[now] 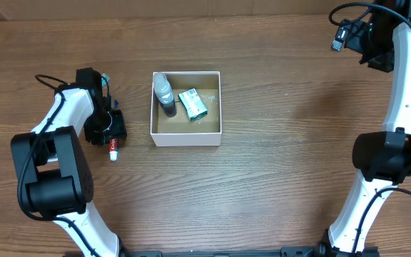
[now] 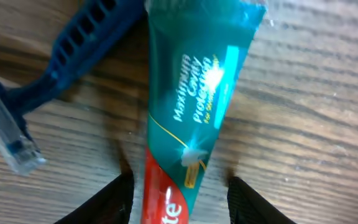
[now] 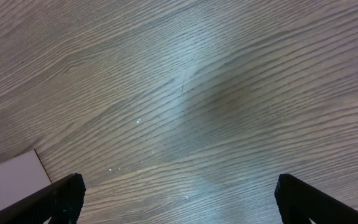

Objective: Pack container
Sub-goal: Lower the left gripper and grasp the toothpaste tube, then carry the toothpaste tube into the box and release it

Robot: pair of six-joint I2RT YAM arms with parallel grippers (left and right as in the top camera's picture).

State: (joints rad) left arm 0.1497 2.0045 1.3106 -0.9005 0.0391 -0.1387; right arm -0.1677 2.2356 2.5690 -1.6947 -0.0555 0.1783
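Observation:
The container (image 1: pixel 187 135) is a square shallow box with white walls and a brown floor, at the table's middle. A grey bottle (image 1: pixel 165 94) and a small green packet (image 1: pixel 193 103) lie inside it. My left gripper (image 1: pixel 107 128) is low over the table, left of the container. In the left wrist view it (image 2: pixel 180 180) is open, with its fingers on either side of a teal and red toothpaste tube (image 2: pixel 194 99) and a gap on each side. A blue razor (image 2: pixel 61 62) lies beside the tube. My right gripper (image 1: pixel 355 39) is raised at the far right, open and empty (image 3: pixel 179 180).
The tube's white cap end (image 1: pixel 113 152) sticks out below the left gripper. A white corner of the container (image 3: pixel 11 183) shows at the lower left of the right wrist view, with bare wooden table beneath the right gripper.

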